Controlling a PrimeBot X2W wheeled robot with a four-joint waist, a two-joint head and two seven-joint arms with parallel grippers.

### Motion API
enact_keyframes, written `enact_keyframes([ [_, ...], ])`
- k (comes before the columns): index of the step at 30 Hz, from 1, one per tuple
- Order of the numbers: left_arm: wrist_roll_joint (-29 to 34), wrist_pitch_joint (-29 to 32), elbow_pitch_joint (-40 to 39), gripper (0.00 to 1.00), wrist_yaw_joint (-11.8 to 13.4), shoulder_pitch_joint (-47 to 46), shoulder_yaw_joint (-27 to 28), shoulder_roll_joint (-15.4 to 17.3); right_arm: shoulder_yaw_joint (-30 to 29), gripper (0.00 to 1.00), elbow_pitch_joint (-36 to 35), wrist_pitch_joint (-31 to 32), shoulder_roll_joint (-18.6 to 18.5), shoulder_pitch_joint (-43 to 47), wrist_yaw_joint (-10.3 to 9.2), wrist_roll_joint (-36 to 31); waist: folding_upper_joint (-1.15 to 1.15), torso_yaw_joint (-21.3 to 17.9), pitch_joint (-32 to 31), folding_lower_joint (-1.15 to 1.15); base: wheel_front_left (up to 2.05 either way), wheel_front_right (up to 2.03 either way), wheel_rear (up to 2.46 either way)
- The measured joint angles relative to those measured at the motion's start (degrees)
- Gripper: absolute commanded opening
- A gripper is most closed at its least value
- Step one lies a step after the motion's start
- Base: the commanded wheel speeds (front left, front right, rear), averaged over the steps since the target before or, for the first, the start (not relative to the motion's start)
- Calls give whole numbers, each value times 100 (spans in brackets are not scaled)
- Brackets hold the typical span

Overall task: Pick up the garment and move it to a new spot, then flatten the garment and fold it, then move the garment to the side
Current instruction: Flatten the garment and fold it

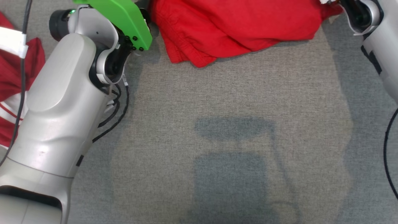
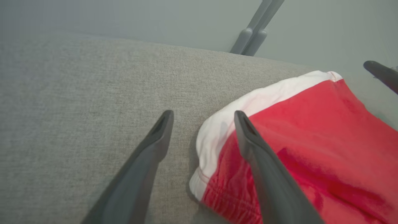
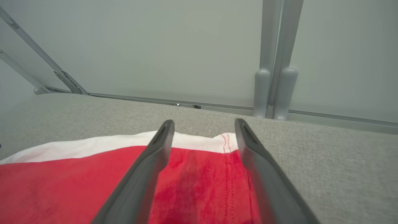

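Grey tabletop (image 1: 236,99) fills the scene in front of me, with plenty of grey surface on the near side. My left forearm (image 1: 62,102) climbs the left side, big and pale, with a green bracket (image 1: 124,18) at its wrist. My right forearm (image 1: 382,40) comes in at the far right corner. Off at the left edge, beside my left arm, sits another red-and-white cloth (image 1: 12,77), which I judge isn't my concern here.

The garment (image 1: 236,25) lies at the far side of the tabletop, a red, bunched heap between my two wrists. Its long axis runs left to right, and a white band (image 2: 213,140) runs along its far edge.

Now the tools. The left tool (image 2: 203,115) has its fingers spread wide, pinching nothing. One finger is over grey tabletop, the other over the band's left corner, so the garment lies to that tool's right.

The right tool (image 3: 204,123) is spread too and grips nothing. It straddles the band by a stitched seam (image 3: 229,186), and the garment stretches away to its left. I can't tell whether any finger touches cloth.

So there's one tool at each end, both about equally near. My read is that the next grab is the right tool's alone, at the garment's right end.
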Motion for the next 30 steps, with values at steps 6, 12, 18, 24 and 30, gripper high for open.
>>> enact_keyframes([
  [6,683,-776,-950,100,294,269,-108,489,346,100,-104,254,-606,133,0,-14,0,-74,-113,0,0,0,0],
  [12,1199,-1279,-2171,100,911,1168,-201,864,293,100,27,436,-713,532,0,313,0,114,-168,0,0,0,0],
  [18,1561,-1812,-3038,100,1496,2123,-224,1102,365,100,90,749,-692,686,-1,515,0,315,-215,-1,0,0,0],
  [24,1557,-2186,-3194,100,1747,3054,-302,1145,349,0,260,1348,-672,932,-2,902,0,444,-479,-1,0,0,0],
  [30,1279,-2438,-2984,100,1750,3796,-257,1070,58,0,223,1672,-689,1504,7,1596,0,467,-882,-1,0,0,0],
])
